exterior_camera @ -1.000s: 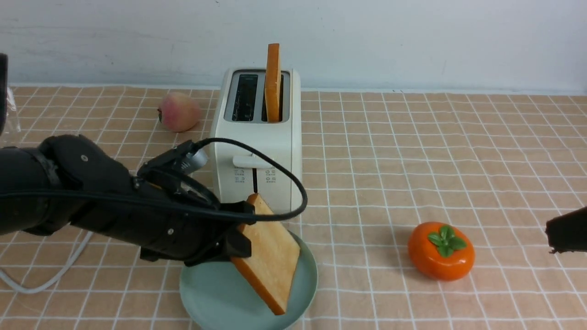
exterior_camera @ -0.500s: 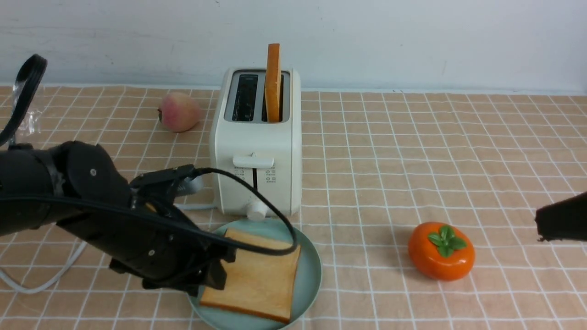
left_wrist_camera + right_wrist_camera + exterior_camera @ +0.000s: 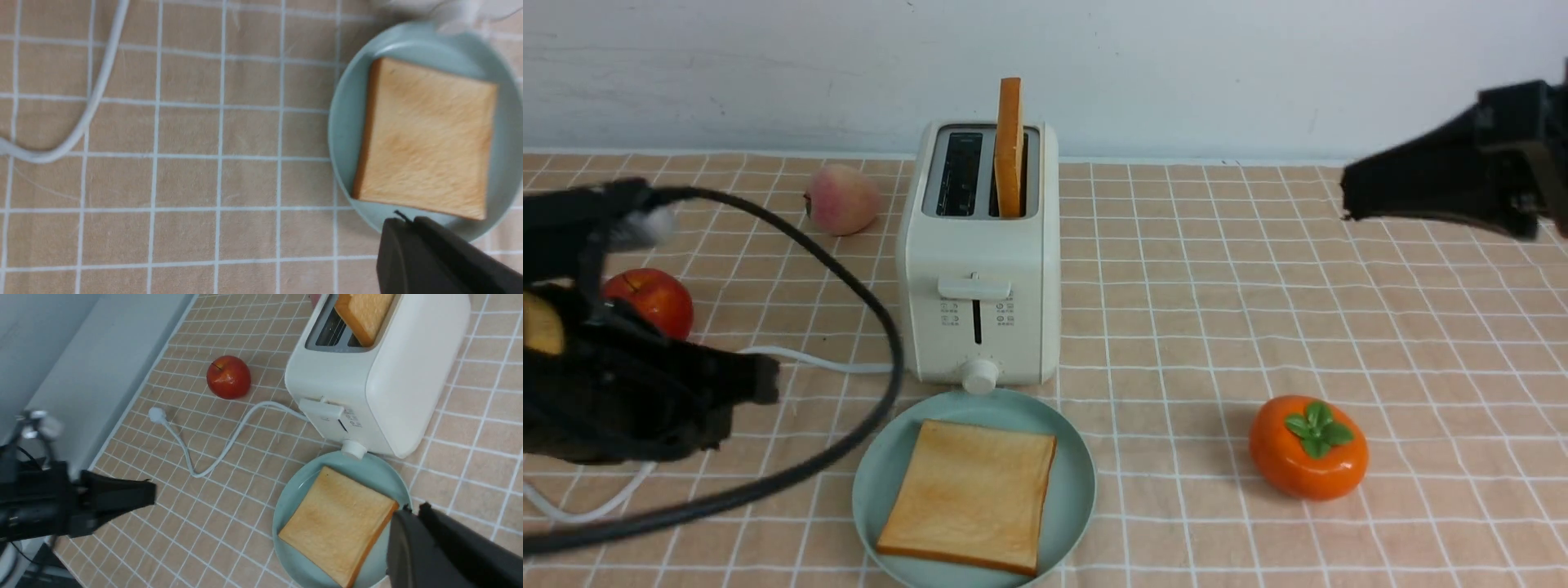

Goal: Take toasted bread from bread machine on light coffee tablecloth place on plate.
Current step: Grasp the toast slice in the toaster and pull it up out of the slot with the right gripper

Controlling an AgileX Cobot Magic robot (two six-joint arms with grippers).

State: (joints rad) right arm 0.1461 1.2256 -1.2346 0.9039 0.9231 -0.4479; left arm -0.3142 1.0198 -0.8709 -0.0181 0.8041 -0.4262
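One slice of toasted bread point(image 3: 968, 496) lies flat on the pale blue-green plate point(image 3: 1072, 490), just in front of the bread machine point(image 3: 980, 278). A second slice point(image 3: 1009, 147) stands upright in the machine's right slot; the left slot is empty. My left gripper point(image 3: 764, 384) hangs shut and empty to the left of the plate, apart from it. The left wrist view shows its tip point(image 3: 402, 220) beside the plate's rim point(image 3: 341, 122) and the slice point(image 3: 427, 136). My right gripper point(image 3: 1346, 196) is raised at the right, shut and empty, pointing toward the machine. The light coffee tablecloth point(image 3: 1217, 327) covers the table.
A red apple point(image 3: 649, 300) sits left of the toaster, a peach point(image 3: 841, 198) behind it to the left, and an orange persimmon point(image 3: 1308, 447) right of the plate. The white cord point(image 3: 800, 358) runs left from the toaster. My left arm's black cable point(image 3: 882, 327) loops near the plate.
My left gripper let go of the slice, which dropped flat onto the plate. It then drew back to the left and shut. My right arm rose from low right to high right.
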